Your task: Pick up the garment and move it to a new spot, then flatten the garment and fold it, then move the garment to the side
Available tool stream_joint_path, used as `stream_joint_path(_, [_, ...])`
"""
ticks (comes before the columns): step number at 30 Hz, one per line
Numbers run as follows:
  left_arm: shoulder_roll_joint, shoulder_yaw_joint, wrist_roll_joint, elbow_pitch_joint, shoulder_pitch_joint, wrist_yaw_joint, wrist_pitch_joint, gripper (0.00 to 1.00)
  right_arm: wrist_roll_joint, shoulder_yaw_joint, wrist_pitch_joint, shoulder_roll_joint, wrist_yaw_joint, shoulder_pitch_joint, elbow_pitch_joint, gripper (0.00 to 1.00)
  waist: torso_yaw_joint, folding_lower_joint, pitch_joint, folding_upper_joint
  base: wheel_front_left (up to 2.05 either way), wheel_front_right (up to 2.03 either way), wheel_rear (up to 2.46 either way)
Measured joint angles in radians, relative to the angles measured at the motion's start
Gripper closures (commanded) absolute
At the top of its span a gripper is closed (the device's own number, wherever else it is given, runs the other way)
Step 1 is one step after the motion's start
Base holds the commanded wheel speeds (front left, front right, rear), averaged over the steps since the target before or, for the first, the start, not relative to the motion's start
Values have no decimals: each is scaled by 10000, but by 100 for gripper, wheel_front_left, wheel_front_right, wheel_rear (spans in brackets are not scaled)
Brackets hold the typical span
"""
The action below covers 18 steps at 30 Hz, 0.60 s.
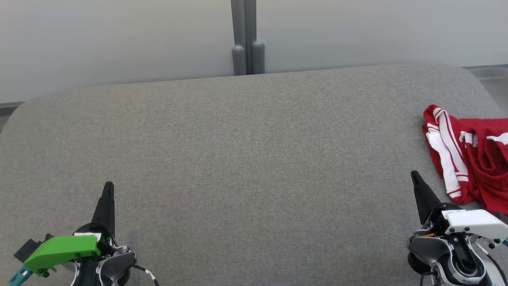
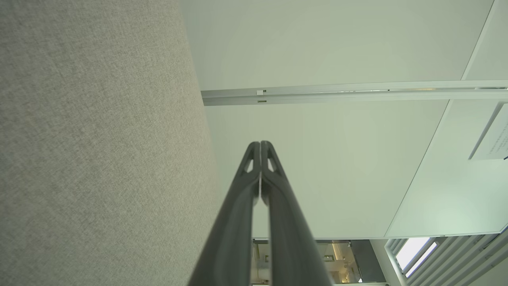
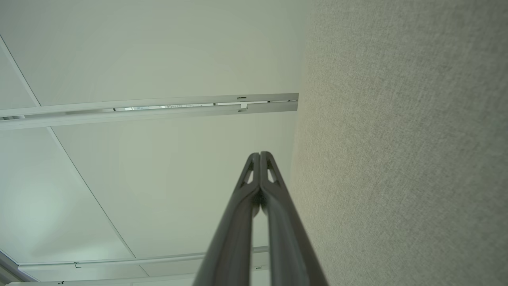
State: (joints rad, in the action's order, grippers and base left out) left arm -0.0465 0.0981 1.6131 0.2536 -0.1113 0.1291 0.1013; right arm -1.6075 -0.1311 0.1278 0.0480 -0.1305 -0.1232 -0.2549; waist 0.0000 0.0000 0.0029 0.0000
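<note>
Garment [image 1: 472, 159], red with white side stripes: crumpled in a heap on the grey fabric surface [image 1: 246, 159], at its right edge, partly cut off by the border of the head view.
Position: just ahead of and to the right of the right gripper [image 1: 415, 174], near its tip but apart from it. It is well apart from the left gripper [image 1: 108, 186], with the whole width of bare cloth between.
Right gripper: two dark fingers [image 3: 279, 222] pressed together tip to tip, nothing between them; white wrist housing [image 1: 476, 220] behind.
Left gripper: fingers [image 2: 238, 222] likewise pressed together, nothing between them; green wrist housing [image 1: 59, 250] behind.
Beyond both tips: grey post [image 1: 248, 39] against a pale wall [image 1: 119, 39].
</note>
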Motion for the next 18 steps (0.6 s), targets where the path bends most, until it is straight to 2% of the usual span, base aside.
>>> stream_joint_path(18, [-2, 0, 0, 0, -2, 0, 0, 100, 0, 0, 2, 0, 0, 0, 0, 100, 0, 0, 0, 0, 0, 0, 0])
